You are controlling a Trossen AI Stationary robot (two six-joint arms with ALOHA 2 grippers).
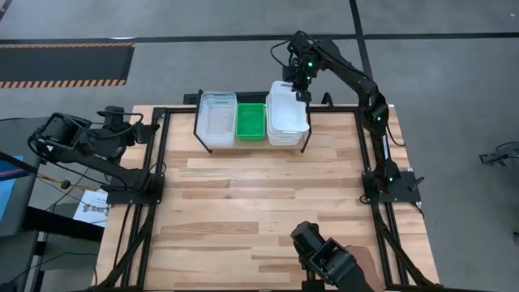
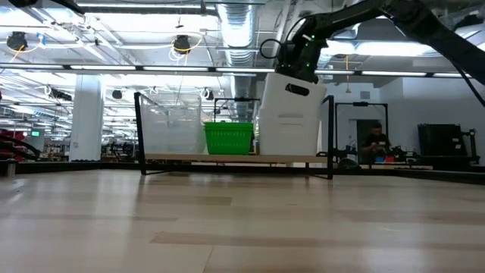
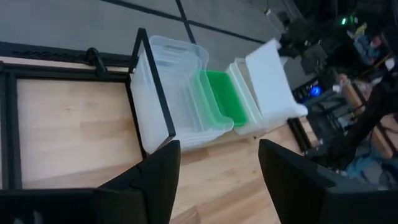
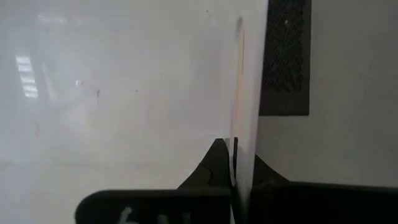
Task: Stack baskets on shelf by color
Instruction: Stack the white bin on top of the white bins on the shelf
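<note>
The black rod shelf (image 1: 197, 122) stands at the table's far edge. On it, from left to right, are clear baskets (image 1: 217, 120), a green basket (image 1: 250, 121) and a stack of white baskets (image 1: 285, 136). My right gripper (image 1: 303, 93) is shut on a further white basket (image 2: 290, 114), which hangs tilted over that white stack. Whether its low end touches the stack cannot be told. My left gripper (image 3: 217, 180) stands open by the table's far left corner, pointing at the shelf with nothing between its fingers. My right gripper pinches a side wall of the white basket at its upper edge (image 4: 245, 127), one finger (image 4: 214, 163) on each face of the wall. It comes from above, slanting down. The basket hangs tilted below the fingers, above the white stack.
Bare wooden table top (image 1: 259, 203) lies between the shelf and the near edge. A black frame (image 1: 158, 162) runs round the table. A dark device (image 1: 328, 259) sits at the near edge. A person (image 2: 373, 140) sits far behind the table.
</note>
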